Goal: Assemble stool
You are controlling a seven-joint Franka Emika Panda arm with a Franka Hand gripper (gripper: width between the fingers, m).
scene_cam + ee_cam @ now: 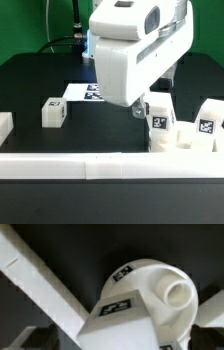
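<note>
A long white border rail (110, 165) fences the black tabletop (40, 80) in the foreground. The round white plastic stool seat (168, 135) sits just behind it at the exterior view's right, likely braced there for fitting. The arm's pincer (138, 106) hangs close over the seat; it is open and grips nothing. One tagged white blocky leg (55, 112) lies well apart.

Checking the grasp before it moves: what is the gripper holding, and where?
Nothing: the seat is close to the gripper, but no finger contact shows.
</note>
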